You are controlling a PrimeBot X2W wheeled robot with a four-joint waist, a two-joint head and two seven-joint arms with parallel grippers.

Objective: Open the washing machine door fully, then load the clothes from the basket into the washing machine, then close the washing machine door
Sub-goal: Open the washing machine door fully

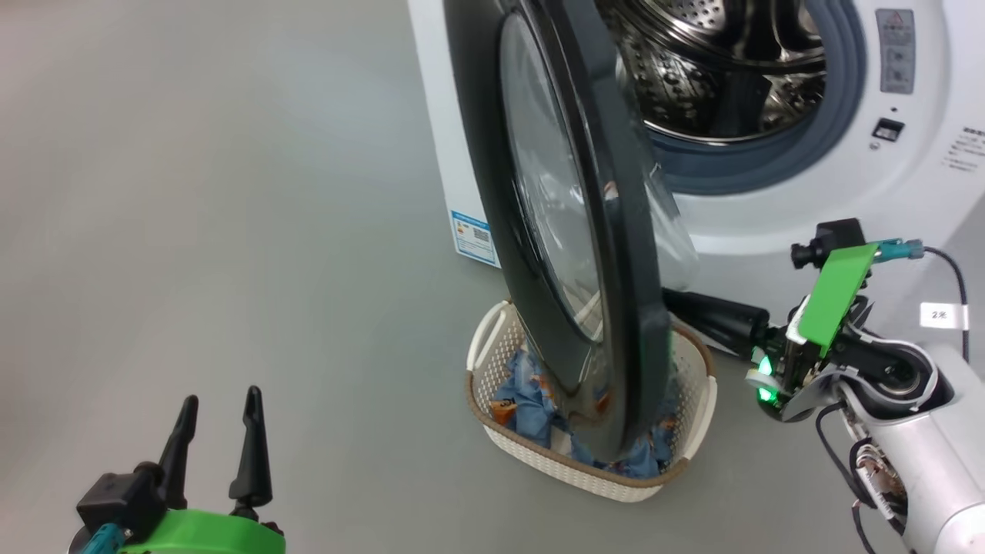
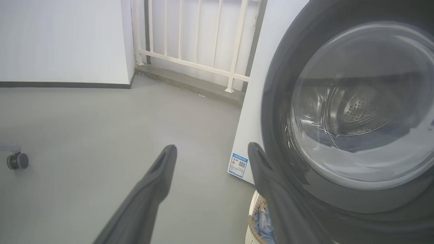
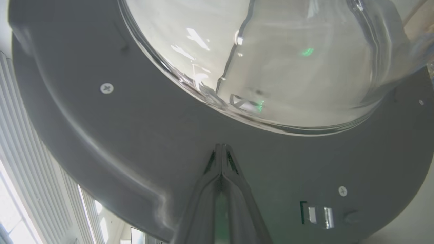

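— Well, starting at the right gripper (image 3: 221,145)?
— Pressed together, empty, tips set against the inner face of the washing machine door (image 1: 631,308), just below the glass bowl (image 3: 271,61) at twelve o'clock in the wrist view.
— And outward from there?
— Stands edge-on in the head view, running twelve to six, roughly half open, at nine o'clock of that gripper. Hangs over the basket (image 1: 539,454) and the clothes (image 1: 523,396). Probably needs a push toward nine o'clock.
— Left gripper (image 1: 219,396)?
— Spread wide, down at seven o'clock, well apart from the door; clearly the arm farther from it.
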